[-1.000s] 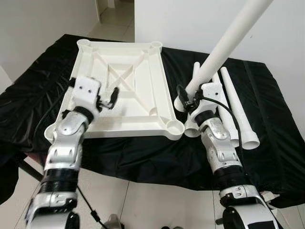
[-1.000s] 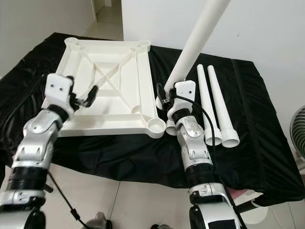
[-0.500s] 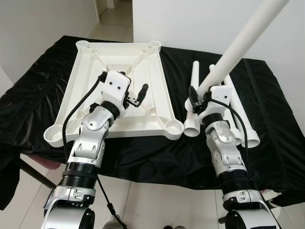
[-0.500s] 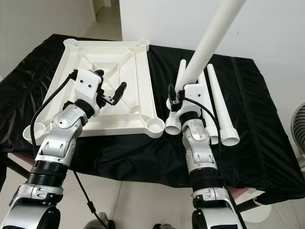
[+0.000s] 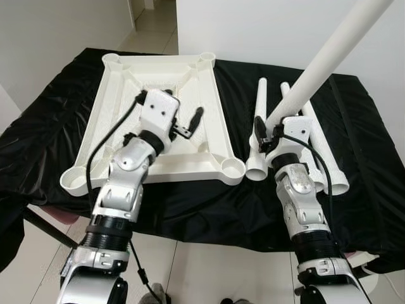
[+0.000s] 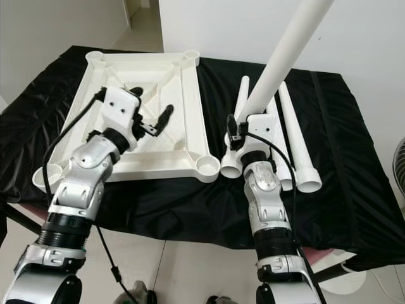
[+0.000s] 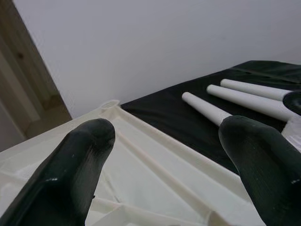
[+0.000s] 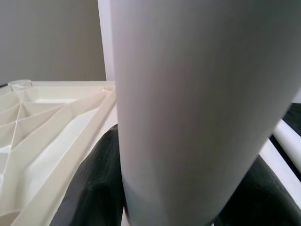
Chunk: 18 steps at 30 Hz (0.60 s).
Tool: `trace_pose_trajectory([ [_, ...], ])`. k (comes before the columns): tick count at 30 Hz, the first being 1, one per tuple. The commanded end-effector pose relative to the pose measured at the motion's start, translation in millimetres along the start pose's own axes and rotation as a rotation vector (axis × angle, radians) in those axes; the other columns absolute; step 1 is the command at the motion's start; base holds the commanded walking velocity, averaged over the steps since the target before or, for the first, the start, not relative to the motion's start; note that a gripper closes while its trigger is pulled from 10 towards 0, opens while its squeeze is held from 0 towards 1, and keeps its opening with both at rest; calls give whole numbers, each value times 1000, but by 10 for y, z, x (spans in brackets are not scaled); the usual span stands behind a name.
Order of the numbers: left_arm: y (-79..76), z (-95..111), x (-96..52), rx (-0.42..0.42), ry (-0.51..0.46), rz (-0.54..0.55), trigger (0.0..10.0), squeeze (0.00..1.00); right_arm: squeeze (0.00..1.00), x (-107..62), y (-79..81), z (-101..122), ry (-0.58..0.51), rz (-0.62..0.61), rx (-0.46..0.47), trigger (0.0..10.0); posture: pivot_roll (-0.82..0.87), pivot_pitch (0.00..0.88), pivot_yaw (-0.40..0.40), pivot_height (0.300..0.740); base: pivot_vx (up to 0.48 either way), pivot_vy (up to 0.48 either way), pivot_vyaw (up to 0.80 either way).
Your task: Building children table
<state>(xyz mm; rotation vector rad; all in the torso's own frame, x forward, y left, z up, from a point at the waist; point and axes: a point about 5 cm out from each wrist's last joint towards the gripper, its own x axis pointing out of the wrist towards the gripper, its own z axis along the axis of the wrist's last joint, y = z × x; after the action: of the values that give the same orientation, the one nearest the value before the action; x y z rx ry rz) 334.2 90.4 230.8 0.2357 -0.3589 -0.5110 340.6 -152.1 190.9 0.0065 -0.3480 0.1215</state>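
The white tabletop [image 5: 158, 107] lies upside down on the black-draped desk [image 5: 50, 133]. The left end effector [image 5: 193, 121] hovers over its ribbed underside, fingers [image 7: 80, 165] spread wide and empty. The right end effector [image 6: 235, 136] is clamped on a white leg [image 6: 285, 60] held tilted upward, just right of the tabletop. Three more legs [image 6: 297, 145] lie on the desk beside it.

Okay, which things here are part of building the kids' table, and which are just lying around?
For the job:
- tabletop, upside down on the cloth
- held leg, in the right gripper
- three spare legs
- left gripper, open above the tabletop

Just there:
- black cloth
- fan
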Motion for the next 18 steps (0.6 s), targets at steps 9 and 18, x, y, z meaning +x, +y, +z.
trace_pose_trajectory([
  [9,-246,-84,-79,-1,35,-86,10000,0,0,-8,27,70,-38,13,16,10000,186,114,52,740,0,0,0],
  [18,-190,-66,-83,5,41,-73,10000,0,0,-20,17,94,-49,7,24,10000,189,125,60,740,0,0,0],
])
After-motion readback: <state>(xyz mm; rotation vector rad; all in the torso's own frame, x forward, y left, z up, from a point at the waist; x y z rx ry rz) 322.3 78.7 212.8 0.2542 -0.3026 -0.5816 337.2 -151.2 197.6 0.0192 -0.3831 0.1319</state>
